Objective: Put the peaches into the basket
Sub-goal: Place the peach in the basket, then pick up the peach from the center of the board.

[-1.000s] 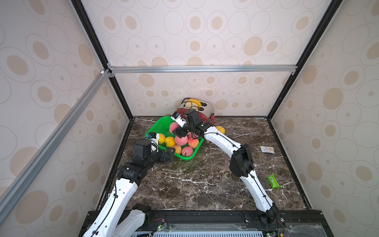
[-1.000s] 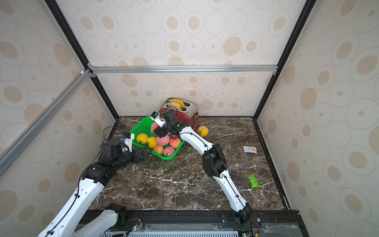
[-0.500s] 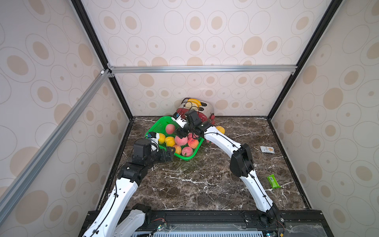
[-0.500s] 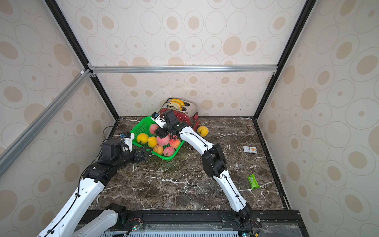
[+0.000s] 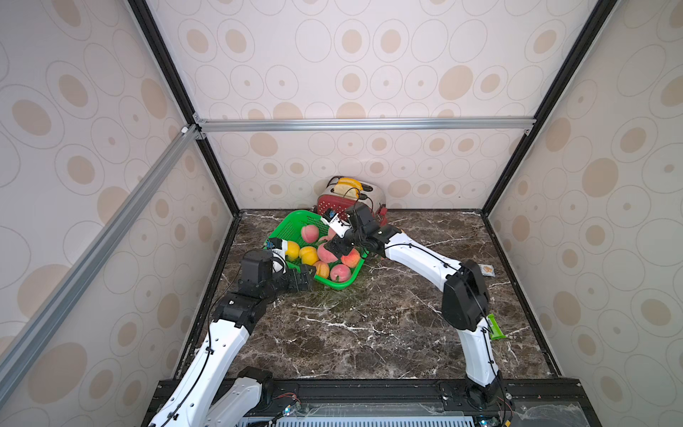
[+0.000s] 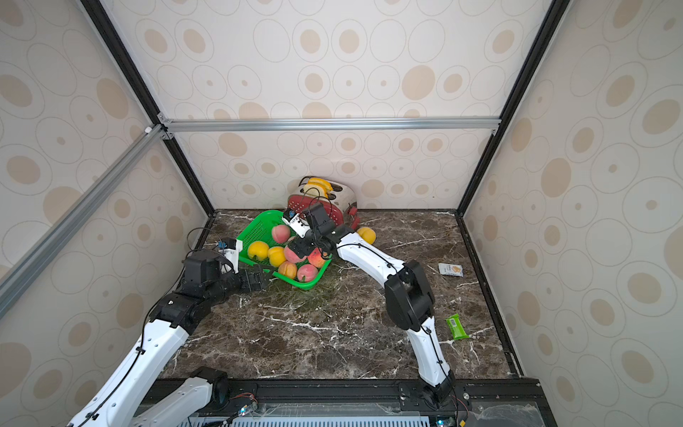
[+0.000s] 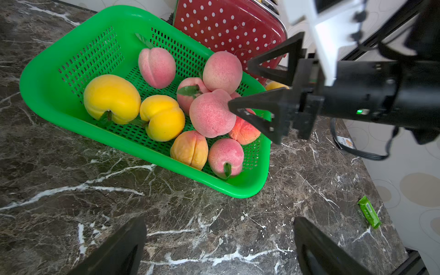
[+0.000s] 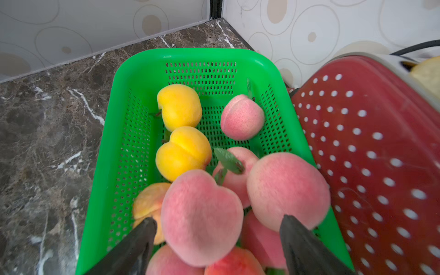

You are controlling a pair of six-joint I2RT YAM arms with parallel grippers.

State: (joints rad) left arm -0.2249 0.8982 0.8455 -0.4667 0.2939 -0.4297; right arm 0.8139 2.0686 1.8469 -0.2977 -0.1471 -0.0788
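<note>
Black fingers point(image 8: 133, 250) of the right pincer point(image 8: 218, 218) stand spread over the crowded end of the basket point(image 8: 190, 53). A pink peach point(image 8: 202, 214) sits between them, gripped by neither and resting on top of the pile. More pink and orange-red peaches point(image 7: 226, 158) press around it. Two yellow peaches point(image 8: 178, 107) and a lone pink one point(image 8: 241, 116) lie further along the green mesh floor. The red white-dotted toaster point(image 8: 369, 154) stands just behind the basket. One yellow-orange peach point(image 6: 366, 234) lies outside on the marble worktop point(image 6: 332, 332), beside the toaster. The left pincer point(image 7: 219, 221) hangs with its fingers wide apart and nothing between them, above the worktop just in front of the basket's long side. A green wrapper point(image 6: 457, 326) and a small packet point(image 6: 451, 269) lie well apart, near the right wall.
</note>
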